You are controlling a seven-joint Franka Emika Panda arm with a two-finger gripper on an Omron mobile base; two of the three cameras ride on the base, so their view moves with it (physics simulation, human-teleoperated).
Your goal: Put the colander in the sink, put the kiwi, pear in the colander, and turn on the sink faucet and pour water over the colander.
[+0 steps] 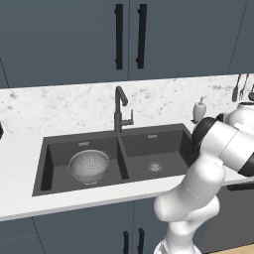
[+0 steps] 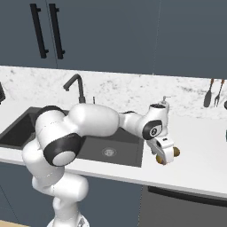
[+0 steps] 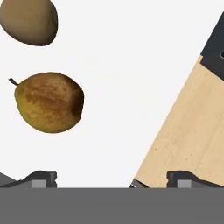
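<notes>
The silver perforated colander (image 1: 89, 166) sits in the left basin of the dark double sink (image 1: 163, 149). Behind the divider stands the dark faucet (image 1: 119, 111), with no water running. My gripper (image 2: 165, 159) points down over the white counter right of the sink (image 2: 126, 144), and two small brown fruits peek out beside the hand. In the hand view the gripper (image 3: 114, 178) is open and holds nothing. The yellow-brown pear (image 3: 49, 103) lies on the counter ahead and to the left of the fingers. The brown kiwi (image 3: 30, 19) lies beyond the pear.
A white soap dispenser (image 1: 199, 110) stands behind the sink's right corner. Utensils (image 2: 213, 93) hang on the back wall at the right. The counter's front edge and the wooden floor (image 3: 192, 131) run close to the gripper's right finger.
</notes>
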